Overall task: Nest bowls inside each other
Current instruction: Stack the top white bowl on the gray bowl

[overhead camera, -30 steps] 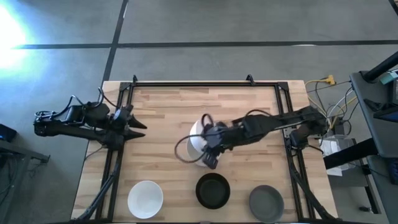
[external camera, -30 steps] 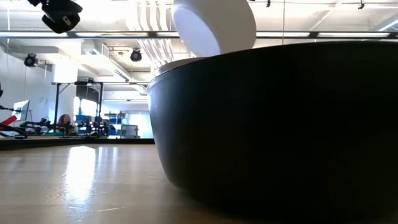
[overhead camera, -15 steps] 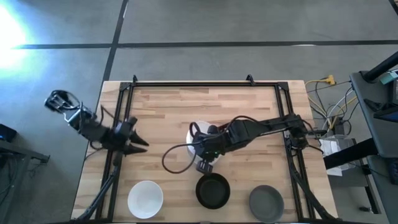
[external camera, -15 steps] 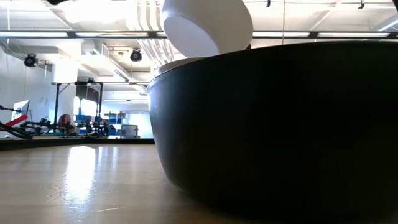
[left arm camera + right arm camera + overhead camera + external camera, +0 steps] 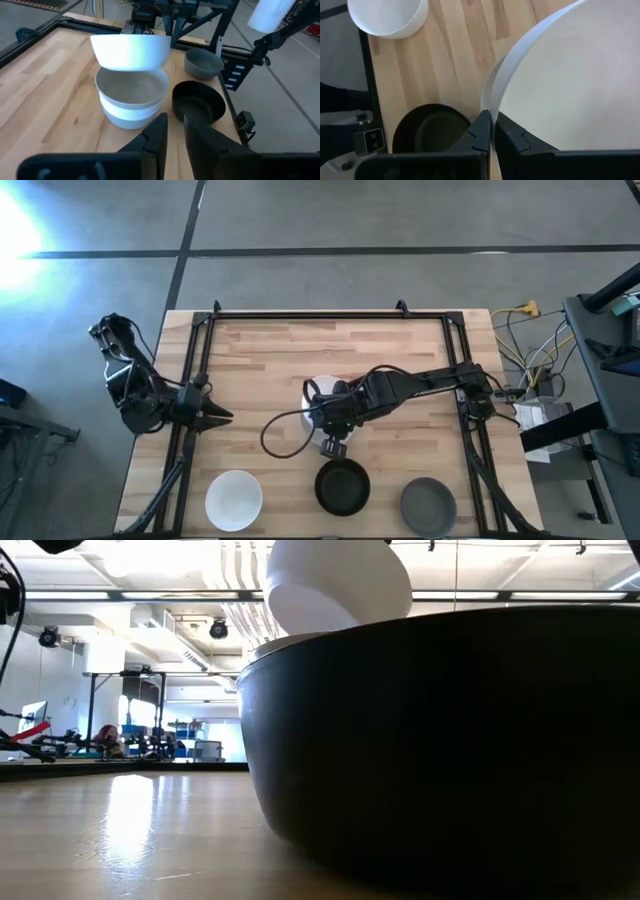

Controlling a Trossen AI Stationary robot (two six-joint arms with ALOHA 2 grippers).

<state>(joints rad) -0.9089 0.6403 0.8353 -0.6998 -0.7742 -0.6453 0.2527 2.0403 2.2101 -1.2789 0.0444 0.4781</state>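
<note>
My right gripper (image 5: pixel 333 423) is shut on a white bowl (image 5: pixel 131 50) and holds it just above a stack of nested bowls (image 5: pixel 132 97) at the table's middle. In the low view the held white bowl (image 5: pixel 335 580) shows above the black bowl (image 5: pixel 450 740). Three single bowls stand on their bases along the near edge: a white bowl (image 5: pixel 234 498), the black bowl (image 5: pixel 342 485) and a dark grey bowl (image 5: pixel 428 502). My left gripper (image 5: pixel 215 417) waits at the table's left side, slightly open and touching nothing. The stack hides how many bowls it holds. My right gripper pinches the white bowl's rim (image 5: pixel 491 107) on its near side, with one finger (image 5: pixel 481 131) outside the wall and the other (image 5: pixel 512 139) inside. The fingers slant down from the table's right and near side. The bowl is lifted clear and upright, over the stack.
A dark metal frame (image 5: pixel 300 315) runs along the table's far edge and both sides. Bare wood lies on the far half (image 5: pixel 300 350) and left of the stack (image 5: pixel 250 400). A cable loop (image 5: pixel 275 435) hangs from my right arm beside the stack.
My left arm has folded back beyond the table's left edge, and its gripper has moved a little toward the near edge. My right gripper has lowered the white bowl slightly, still lifted over the stack.
</note>
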